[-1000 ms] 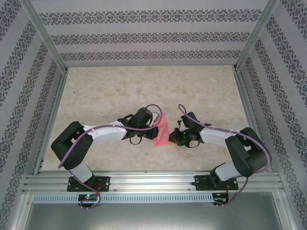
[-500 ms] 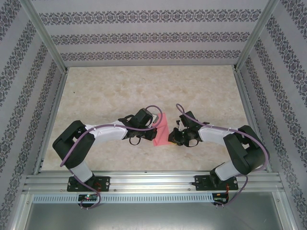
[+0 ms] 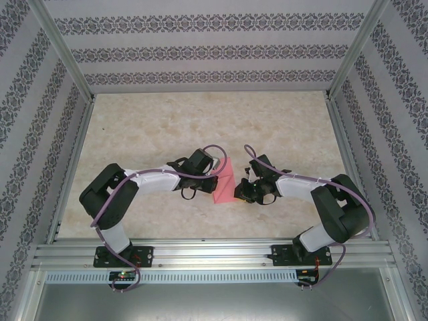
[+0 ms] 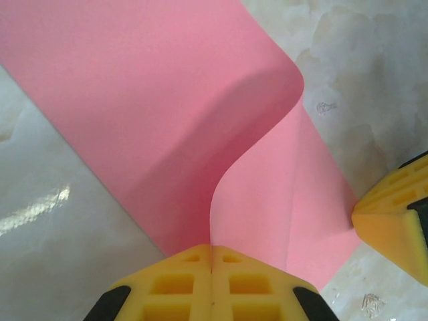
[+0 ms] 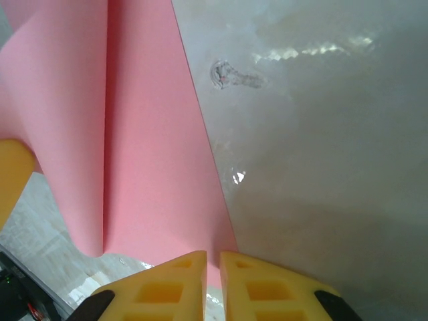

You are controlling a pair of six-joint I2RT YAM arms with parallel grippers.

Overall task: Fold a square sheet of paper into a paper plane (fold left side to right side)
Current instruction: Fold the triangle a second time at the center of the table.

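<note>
- The pink sheet (image 3: 225, 184) lies on the tabletop (image 3: 200, 120) between the two wrists, near the front edge and about midway between the arm bases.
- Its long axis runs from near to far, leaning slightly to the left at the far end.
- The left fingers (image 4: 174, 294) are pressed together on the sheet (image 4: 134, 100), pinching a raised edge. From the pinch the paper rises and curls over in a soft, uncreased bend, while a flat layer lies under it on the tabletop.
- The right fingers (image 5: 174, 287) stand almost together, with a slim slit between them. The sheet's (image 5: 147, 167) near edge runs into that slit, so they appear to pinch it at the right side, low on the tabletop.
- From the left wrist, one right finger (image 4: 394, 214) sits at the right border of the flat layer. From the right wrist, a left finger (image 5: 10, 174) shows just past the raised fold.
- The relation that matters is that the lifted flap is on the left, in the left fingers, and its target edge lies to the right, under the right fingers.
- My judgement is that the left arm, holding the free flap, should carry it rightward across the long axis, while the right fingers anchor the lower layer.
- The risk is that the bend lands askew and the edges miss each other.
</note>
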